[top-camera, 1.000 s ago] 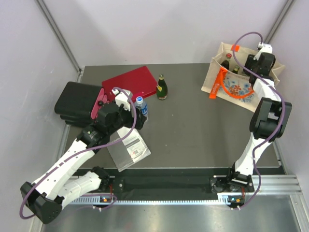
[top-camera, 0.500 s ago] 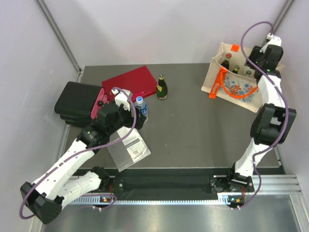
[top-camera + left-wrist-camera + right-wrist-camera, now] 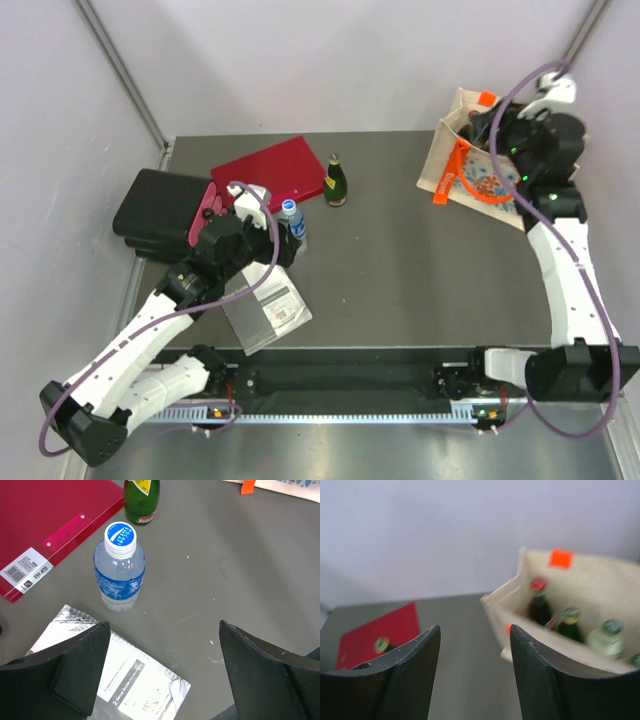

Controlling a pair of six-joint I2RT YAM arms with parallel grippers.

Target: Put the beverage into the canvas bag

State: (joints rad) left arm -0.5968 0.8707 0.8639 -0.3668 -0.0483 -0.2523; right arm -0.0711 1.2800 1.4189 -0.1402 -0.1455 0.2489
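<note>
Pale, plain walls (image 3: 300,60) are closing in the space on three sides, with slanted metal posts (image 3: 120,70) rising at the back corners. A dark grey desk (image 3: 400,270) is filling the floor of it, its matt top showing faint scuffs and specks. The left arm (image 3: 150,330) is reaching across the left half of the desk, and its jaws are standing wide apart with nothing between them. The right arm (image 3: 565,260) is stretching to the far right corner, where its jaws are hanging above the mouth of the canvas bag (image 3: 490,185), parted and holding nothing. That bag is standing open, floral side facing the desk's middle, and several bottles (image 3: 538,597) are standing upright inside it, blurred in the right wrist view. A black case (image 3: 155,210) is lying at the left edge, touching a red folder (image 3: 270,170) beside it. A booklet (image 3: 268,312) in a clear sleeve is lying near the left arm. A green bottle (image 3: 336,182) is standing at the folder's right corner. The water bottle (image 3: 291,222) is standing upright on the desk just ahead of the left jaws, well apart from the bag. Its blue-topped white cap is reading "POCARI SWEAT", the booklet is showing "Setup Guide", and the folder is carrying a white barcode sticker too small to read surely.
</note>
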